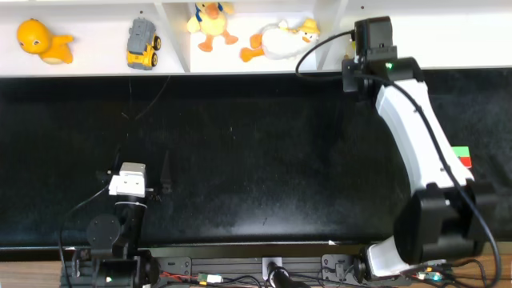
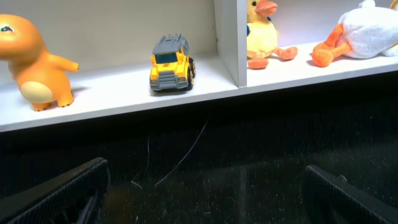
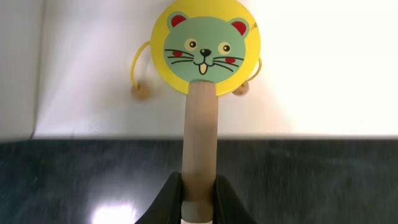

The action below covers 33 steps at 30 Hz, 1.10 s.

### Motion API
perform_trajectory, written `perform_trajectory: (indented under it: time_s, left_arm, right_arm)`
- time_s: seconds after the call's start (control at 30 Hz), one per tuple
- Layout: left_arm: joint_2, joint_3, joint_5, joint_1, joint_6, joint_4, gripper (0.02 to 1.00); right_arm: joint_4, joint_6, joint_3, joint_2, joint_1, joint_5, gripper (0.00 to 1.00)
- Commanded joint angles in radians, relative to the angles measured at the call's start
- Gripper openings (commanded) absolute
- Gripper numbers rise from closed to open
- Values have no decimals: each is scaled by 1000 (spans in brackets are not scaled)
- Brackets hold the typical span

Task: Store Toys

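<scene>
Wooden and pale, the handle [image 3: 200, 137] of the rattle drum [image 3: 202, 50] sat clamped between the two fingers of the right gripper [image 3: 199, 202], which pinched its near end from both sides. Ahead of those fingers the handle ran out over the black mat [image 3: 311, 174] and crossed the front edge of the white shelf [image 3: 323, 81]. At its far end the drum's yellow disc, painted with a green whiskered animal face, lay over the shelf floor; whether it touched could not be told. Two small beads [image 3: 142, 92] on thin cords lay one at either side of the disc.

The left gripper [image 2: 205, 208] was held above the mat with its fingers [image 2: 62, 193] spread wide and nothing between them. Ahead of it lay bare mat, then the shelf front. Nearly straight on, a yellow truck [image 2: 171, 62] faced the gripper; farther to its left stood an orange figure [image 2: 37, 68]. Past a white divider [image 2: 227, 37] to its right were a yellow duck [image 2: 264, 34] and, farthest, a white duck [image 2: 367, 34] lying down
</scene>
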<state>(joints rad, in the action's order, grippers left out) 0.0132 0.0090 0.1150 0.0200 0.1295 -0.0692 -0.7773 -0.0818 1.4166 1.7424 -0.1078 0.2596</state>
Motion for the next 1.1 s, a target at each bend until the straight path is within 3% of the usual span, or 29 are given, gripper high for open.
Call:
perform_trajectory:
  time_s: [0.03, 0.43, 0.53, 0.7, 0.77, 1.0, 1.1]
  left_arm:
    - [-10, -1, -8, -3, -11, -7, 998]
    - [-10, -1, -8, -3, -11, -7, 998]
    - [-10, -1, -8, -3, -11, -7, 998]
    - [-10, -1, -8, -3, -11, -7, 998]
    - [-10, -1, -8, -3, -11, -7, 998]
    - [-10, -1, -8, -3, -11, -7, 998]
    - [-10, -1, -8, -3, -11, -7, 998]
  right_arm:
    - [33, -39, 68, 54, 25, -34, 75]
    - [171, -46, 75, 134, 50, -129, 99]
    - [184, -46, 75, 136, 50, -139, 145]
    - [186, -45, 75, 136, 50, -138, 389]
    - [180, -45, 75, 135, 50, -137, 540]
    - [92, -46, 74, 92, 50, -135, 787]
    - [59, -46, 53, 45, 53, -101, 998]
